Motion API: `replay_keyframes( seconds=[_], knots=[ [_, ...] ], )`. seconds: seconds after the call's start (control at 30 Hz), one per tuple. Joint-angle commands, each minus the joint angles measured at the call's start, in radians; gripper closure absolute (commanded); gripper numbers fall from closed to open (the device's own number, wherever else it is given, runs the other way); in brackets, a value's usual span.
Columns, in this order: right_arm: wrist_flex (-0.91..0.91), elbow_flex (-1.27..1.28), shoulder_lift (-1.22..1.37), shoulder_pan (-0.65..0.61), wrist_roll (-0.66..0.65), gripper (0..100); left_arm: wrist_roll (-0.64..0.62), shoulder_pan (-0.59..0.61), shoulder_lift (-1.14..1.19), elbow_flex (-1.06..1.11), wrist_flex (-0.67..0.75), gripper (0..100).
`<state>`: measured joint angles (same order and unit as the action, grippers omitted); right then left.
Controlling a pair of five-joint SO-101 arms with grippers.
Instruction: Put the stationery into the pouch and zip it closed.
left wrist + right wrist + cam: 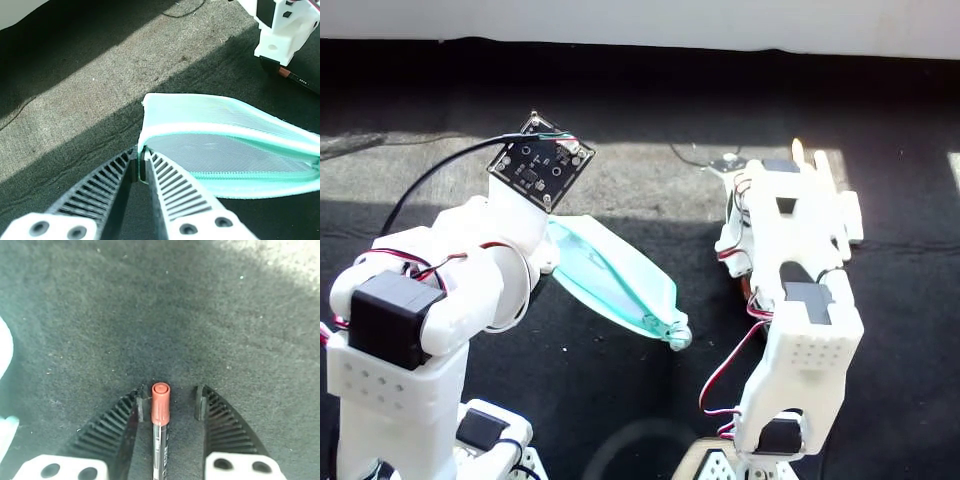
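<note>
Pinching one end of the mint-green pouch [225, 150], the left tool [141, 167] has its fingers pressed together on the fabric rim. The pouch [615, 275] stretches from it across the middle of the high view, its mouth gaping and the zip unclosed. At the right of that view the right arm [790, 260] bends down over the black-clothed counter [150, 315], its tool [170, 400] spread apart astride a red-capped pen [160, 402] that lies between the two fingers, closer to one of them and apart from the pouch.
</note>
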<state>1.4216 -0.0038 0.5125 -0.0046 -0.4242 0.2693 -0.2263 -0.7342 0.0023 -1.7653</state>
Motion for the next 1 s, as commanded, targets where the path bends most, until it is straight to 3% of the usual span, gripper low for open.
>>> replay_keyframes(
  seconds=[0.0, 0.2, 0.43, 0.97],
  knots=[
    [0.004, -0.001, 0.027, -0.005, -0.031, 84.4, -0.003, -0.007, -0.016, -0.001, 0.002, 99],
    [0.015, 0.004, 0.025, -0.005, -0.032, 96.4, -0.003, -0.004, -0.016, -0.001, 0.002, 99],
    [0.054, -0.002, 0.019, -0.005, -0.032, 86.6, -0.003, -0.004, -0.015, -0.001, 0.002, 99],
    [0.088, 0.033, -0.094, -0.047, -0.034, 86.0, -0.003, -0.004, -0.013, -0.001, 0.002, 99]
  ],
)
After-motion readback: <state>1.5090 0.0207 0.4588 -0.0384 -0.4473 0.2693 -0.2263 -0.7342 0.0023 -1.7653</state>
